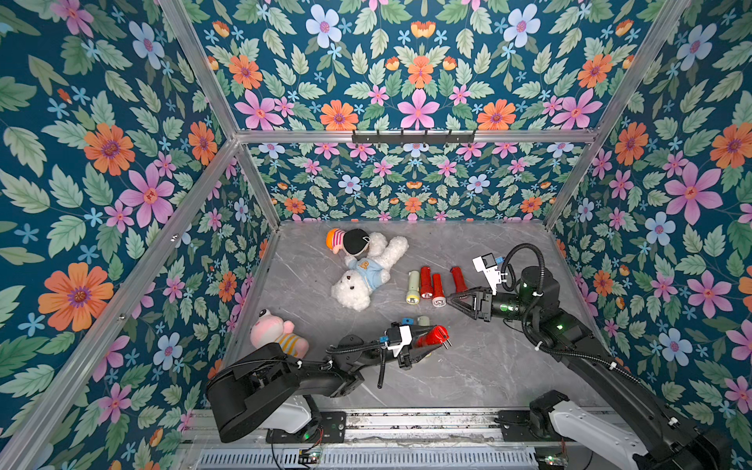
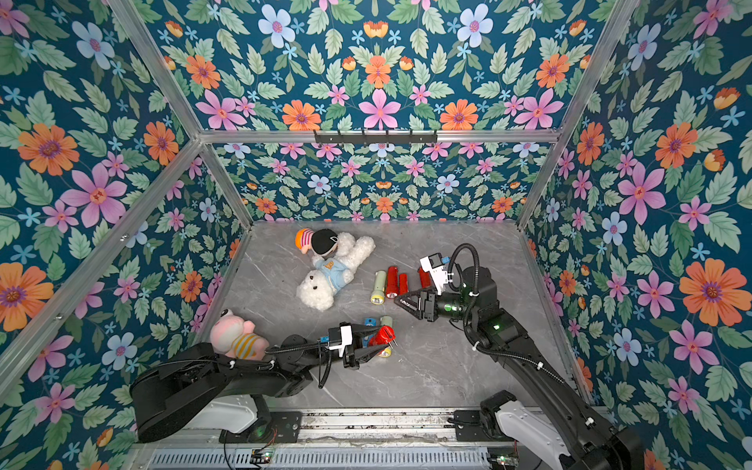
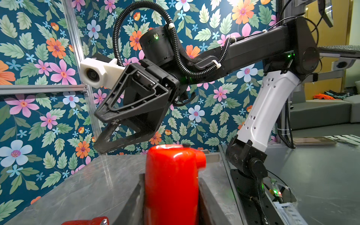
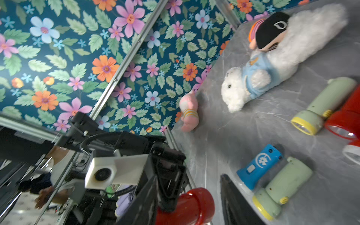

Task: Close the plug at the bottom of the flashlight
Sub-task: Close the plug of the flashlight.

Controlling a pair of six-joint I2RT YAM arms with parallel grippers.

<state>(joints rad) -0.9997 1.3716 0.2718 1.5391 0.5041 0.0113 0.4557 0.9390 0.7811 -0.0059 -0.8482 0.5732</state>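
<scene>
Left pincer (image 1: 427, 342) is clamped shut on the red flashlight (image 1: 438, 334) at the near middle of the desk (image 1: 488, 366), plug (image 1: 447, 341) prongs jutting right. Right pincer (image 1: 451, 301) hangs half open and empty farther back on the right; I judge an off-centre push could twist the flashlight in the grip or bend the prongs.

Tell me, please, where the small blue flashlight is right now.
In a top view the blue flashlight lies on the grey marble table, side by side with a pale green flashlight, just beyond the left pincer holding the red flashlight.
</scene>
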